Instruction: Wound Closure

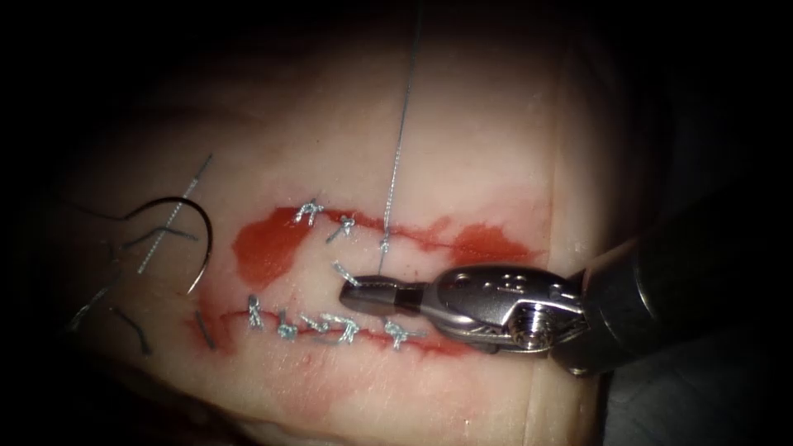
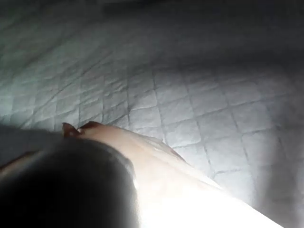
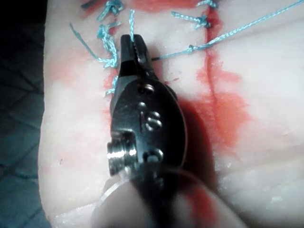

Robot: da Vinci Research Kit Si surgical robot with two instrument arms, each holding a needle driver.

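The tissue (image 1: 462,132) bears two cuts, an upper one (image 1: 413,231) and a lower one (image 1: 330,330), each crossed by knotted stitches. My right tool (image 1: 357,291) comes in from the right between the cuts, jaws shut on a short thread tail (image 1: 343,272). In the right wrist view the same jaws (image 3: 132,46) pinch that tail (image 3: 131,21). From the knot (image 1: 384,244) on the upper cut a long thread (image 1: 401,132) runs straight up out of the picture. The curved needle (image 1: 203,239) lies free on the tissue, left of the cuts, not in the tissue.
Red fluid (image 1: 264,248) pools at the left end of the upper cut and at its right end (image 1: 487,244). Loose cut thread ends (image 1: 132,326) lie near the needle. A gridded mat (image 2: 190,95) lies beyond the tissue's edge.
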